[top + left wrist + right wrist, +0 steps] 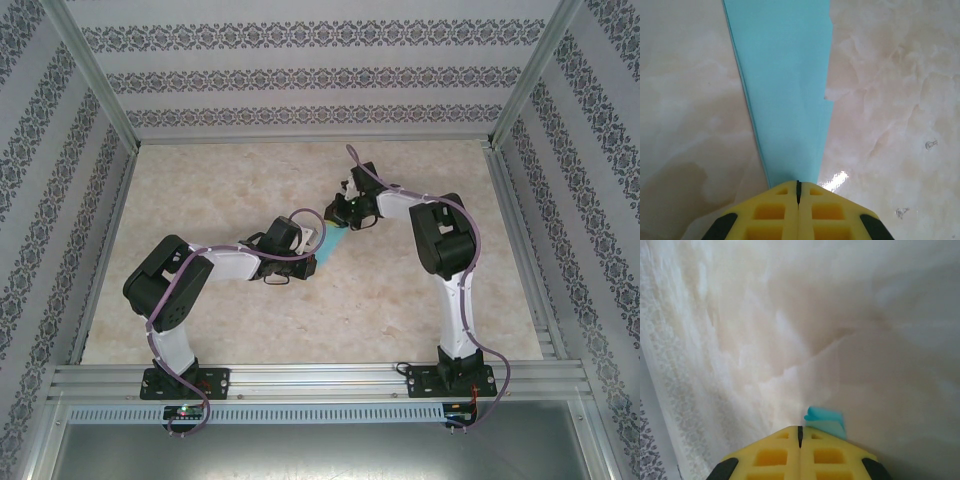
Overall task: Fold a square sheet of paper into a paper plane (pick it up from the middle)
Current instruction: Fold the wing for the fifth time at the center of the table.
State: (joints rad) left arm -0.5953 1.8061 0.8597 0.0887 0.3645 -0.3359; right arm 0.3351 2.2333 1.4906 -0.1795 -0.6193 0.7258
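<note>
Paper plane (785,90): notched edge, left wrist.

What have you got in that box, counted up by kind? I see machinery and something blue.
Robot arms: 2, the left arm and the right arm
Grippers: 2, the left gripper and the right gripper, the left shut on the paper, the right shut empty and sliding along it
Folded blue paper: 1, held by the left gripper
Total: 5
</note>
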